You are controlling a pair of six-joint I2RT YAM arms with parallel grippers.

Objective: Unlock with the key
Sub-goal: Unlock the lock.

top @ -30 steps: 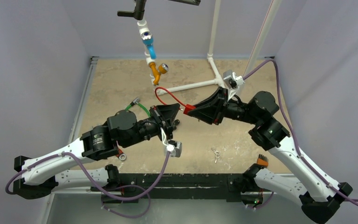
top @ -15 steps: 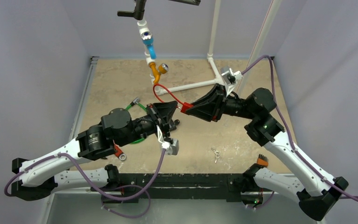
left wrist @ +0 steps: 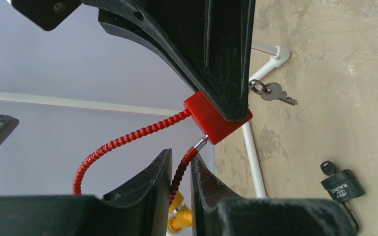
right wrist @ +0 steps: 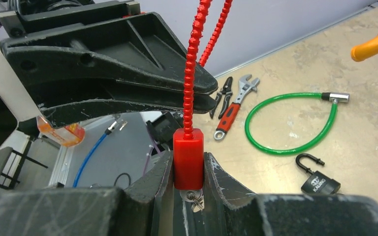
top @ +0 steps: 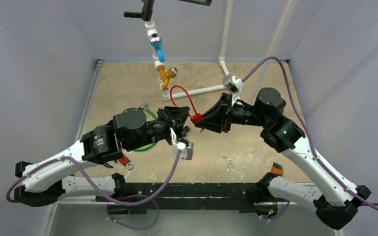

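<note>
Top view, centre: right gripper clamps red lock body; key dangles at its base. Left gripper straddles red cable, grip unclear. Both hang well inside the table edges.

High rear overview, close wrist views, shared red lock

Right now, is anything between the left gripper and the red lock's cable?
Nothing visible. The left gripper straddles the red cable just below its metal end; whether it pinches it, I cannot tell. The right gripper clamps the red lock body.
</note>
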